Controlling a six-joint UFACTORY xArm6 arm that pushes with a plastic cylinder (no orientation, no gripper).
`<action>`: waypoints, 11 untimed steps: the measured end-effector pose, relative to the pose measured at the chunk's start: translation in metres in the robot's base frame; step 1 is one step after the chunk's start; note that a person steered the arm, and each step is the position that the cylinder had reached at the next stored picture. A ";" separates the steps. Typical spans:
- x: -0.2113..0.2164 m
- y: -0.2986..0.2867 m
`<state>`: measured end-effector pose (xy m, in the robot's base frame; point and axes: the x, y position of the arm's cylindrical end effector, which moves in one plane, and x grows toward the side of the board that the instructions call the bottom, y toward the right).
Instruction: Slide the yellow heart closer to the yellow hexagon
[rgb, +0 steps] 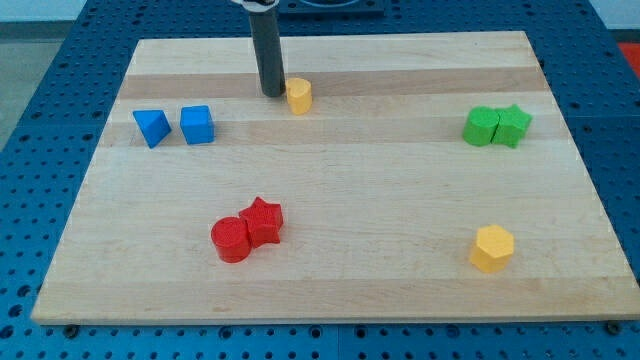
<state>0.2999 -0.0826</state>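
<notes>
The yellow heart lies near the view's top, left of centre, on the wooden board. The yellow hexagon lies far from it at the view's lower right. My tip rests on the board just left of the yellow heart, very close to it or touching it; I cannot tell which.
A blue triangular block and a blue cube sit at the left. A red cylinder and a red star touch at lower centre. Two green blocks touch at the right.
</notes>
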 end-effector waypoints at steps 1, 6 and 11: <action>0.027 0.060; 0.124 0.115; 0.170 0.180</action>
